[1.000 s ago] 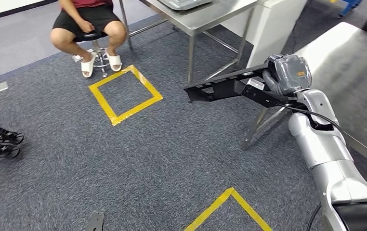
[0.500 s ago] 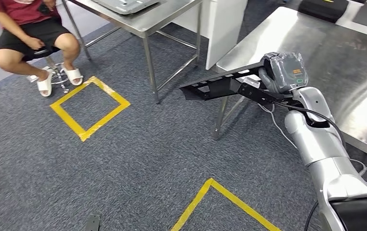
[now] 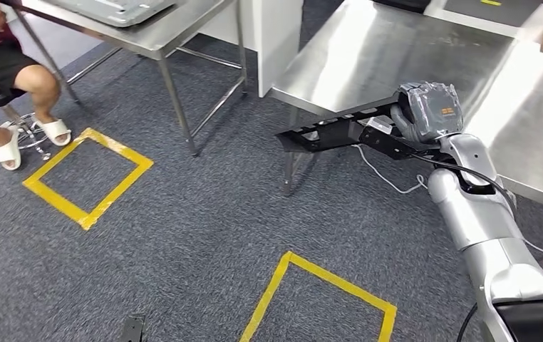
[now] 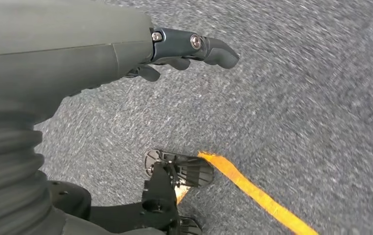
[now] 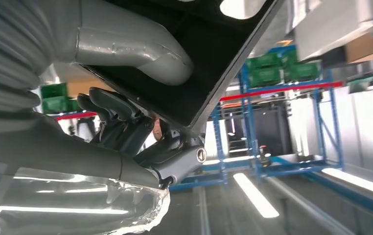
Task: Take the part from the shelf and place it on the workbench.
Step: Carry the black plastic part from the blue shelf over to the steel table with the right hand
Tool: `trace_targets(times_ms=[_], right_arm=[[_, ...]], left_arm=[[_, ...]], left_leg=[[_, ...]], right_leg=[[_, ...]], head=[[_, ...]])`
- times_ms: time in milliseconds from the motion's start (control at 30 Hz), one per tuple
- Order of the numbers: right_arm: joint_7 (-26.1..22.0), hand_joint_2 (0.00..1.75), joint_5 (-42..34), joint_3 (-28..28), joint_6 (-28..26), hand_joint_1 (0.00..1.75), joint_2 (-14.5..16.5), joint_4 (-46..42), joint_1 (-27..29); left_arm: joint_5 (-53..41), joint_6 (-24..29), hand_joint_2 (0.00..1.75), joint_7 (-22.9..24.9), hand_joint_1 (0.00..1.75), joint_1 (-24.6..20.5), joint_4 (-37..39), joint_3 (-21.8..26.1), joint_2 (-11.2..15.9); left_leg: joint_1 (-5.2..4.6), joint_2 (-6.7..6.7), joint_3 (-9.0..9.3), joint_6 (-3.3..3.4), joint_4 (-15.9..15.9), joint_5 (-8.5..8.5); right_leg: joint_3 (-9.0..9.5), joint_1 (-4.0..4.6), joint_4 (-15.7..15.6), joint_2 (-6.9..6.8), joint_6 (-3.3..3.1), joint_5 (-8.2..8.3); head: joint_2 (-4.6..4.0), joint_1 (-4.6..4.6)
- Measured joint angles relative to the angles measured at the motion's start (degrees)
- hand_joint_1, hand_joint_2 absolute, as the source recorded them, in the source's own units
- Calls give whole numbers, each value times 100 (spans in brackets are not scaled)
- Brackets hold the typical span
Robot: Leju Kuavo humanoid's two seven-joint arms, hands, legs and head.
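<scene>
Nearest, left hand [image 4: 174, 54] hanging over grey carpet [image 3: 204, 235], fingers loosely apart, holding nothing. Farther, right hand [image 3: 425, 114] clamped on long black part [image 3: 333, 130], carried level beside steel workbench [image 3: 397, 57] edge. No legible writing anywhere.

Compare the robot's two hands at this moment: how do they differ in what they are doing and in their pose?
The right hand grips the long black part and is raised beside the steel workbench; the left hand holds nothing. The right hand's fingers curl around the part's edge, while the left hand's fingers lie apart, above the grey carpet. Both have grey covers and darker fingers.
</scene>
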Motion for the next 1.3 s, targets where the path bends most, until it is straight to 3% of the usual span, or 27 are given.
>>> trace_targets(times_ms=[67,133,200,267,333,367,400,433,500,533,567,667,733,900,1300], right_arm=[[0,175,1,-2,1,175,2,-8,-5],[0,175,-1,-4,4,175,-12,-14,2],[-1,175,-3,-7,6,175,-28,-25,0],[-3,175,3,-4,4,175,-23,-37,0],[0,175,39,1,-11,175,-4,-38,19],[9,175,67,2,-23,175,4,-39,31],[20,175,98,1,-34,175,5,-42,40],[31,175,122,0,-44,175,4,-49,45],[44,175,150,-1,-63,175,-3,-72,45],[49,175,156,-2,-76,175,-9,-80,44],[55,175,160,-2,-87,175,-20,-86,43],[68,175,161,-5,-105,175,-42,-93,44],[69,175,161,-6,-108,175,-45,-95,46],[70,175,161,-6,-108,175,-47,-95,46],[87,175,218,-6,-111,175,-60,-95,45]], left_arm=[[-1,0,175,-13,0,-2,0,17,11],[-2,-1,175,-27,0,-2,0,33,13],[-7,-1,175,-45,0,-4,0,40,13],[-13,-1,175,-61,0,10,1,42,13],[-19,0,175,-64,0,35,2,44,13],[-26,1,175,-64,0,42,2,45,13],[-33,1,175,-64,0,43,2,45,13],[-41,2,175,-64,0,42,2,46,13],[-52,3,175,-64,0,39,1,48,23],[-56,4,175,-67,0,37,1,50,30],[-58,5,175,-70,0,34,0,51,29],[-61,7,175,-77,0,33,0,58,16],[-61,7,175,-77,0,35,0,64,19],[-61,7,175,-77,0,37,0,66,4],[-68,2,175,-79,0,37,0,68,3]], left_leg=[[-23,132,-28,-88,83,-55],[-4,250,-22,-127,112,-71],[55,34,-82,-173,302,-236],[86,-357,-333,-207,926,-638],[79,-489,-667,-192,1670,-957],[74,-502,-752,-167,1833,-973],[62,-508,-729,-123,1764,-875],[43,-520,-602,-61,1486,-695],[-22,-567,-224,103,716,-331],[-55,-575,-88,152,435,-226],[-77,-575,-23,108,280,-187],[-104,-555,-63,-93,217,-146],[-128,-566,-103,-35,218,-110],[-169,-588,-152,19,220,-67],[-196,-588,-164,53,222,-42]], right_leg=[[161,29,-307,-64,-63,64],[129,31,-284,92,-162,91],[116,12,-277,230,-241,119],[112,9,-280,342,-308,143],[105,50,-280,442,-347,156],[102,76,-279,492,-359,162],[102,100,-279,543,-369,168],[102,124,-279,586,-377,174],[101,159,-280,646,-389,191],[92,174,-274,661,-390,194],[77,189,-263,667,-394,195],[13,202,-237,656,-381,209],[-21,194,-238,639,-350,234],[-59,170,-240,606,-321,271],[-70,158,-241,600,-295,294]], head=[[1,-3],[1,-20],[1,-31],[1,-53],[1,-62],[1,-60],[1,-60],[2,-60],[1,-54],[1,-55],[1,-46],[2,-36],[1,-40],[2,-39],[1,-40]])
